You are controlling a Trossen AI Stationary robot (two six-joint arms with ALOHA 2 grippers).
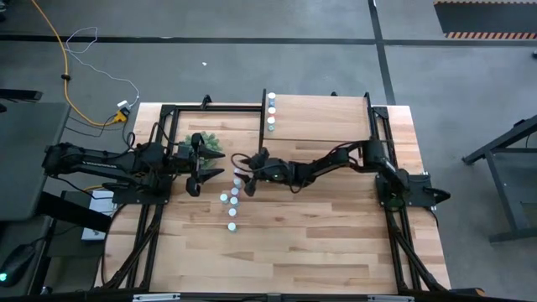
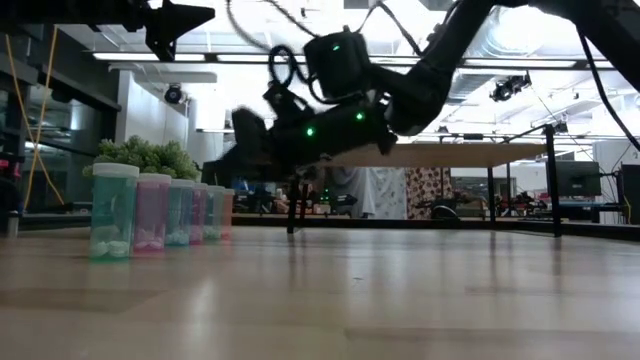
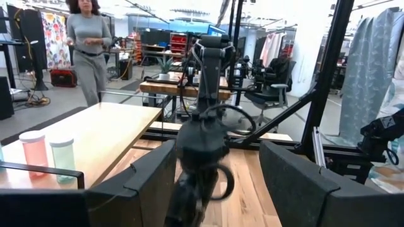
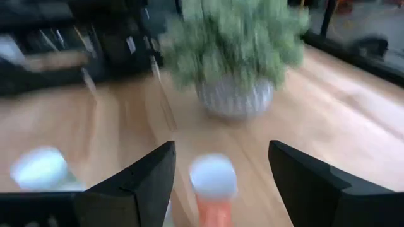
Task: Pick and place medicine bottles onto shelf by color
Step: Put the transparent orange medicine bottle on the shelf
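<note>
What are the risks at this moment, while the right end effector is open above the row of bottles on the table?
1. The bottles stand close together in a row, so the open right end effector, poised over a pink bottle, might knock its neighbours over.
2. The potted plant stands close beyond it and could be brushed.
3. The left end effector hangs nearby, so the arms might collide.

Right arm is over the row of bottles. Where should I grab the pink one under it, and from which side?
Grip the pink bottle on its body just below the white cap, coming in nearly level from the right side. It stands upright between the right pincer's open fingers, and a neighbouring bottle stands alongside, so the approach looks crowded.
</note>
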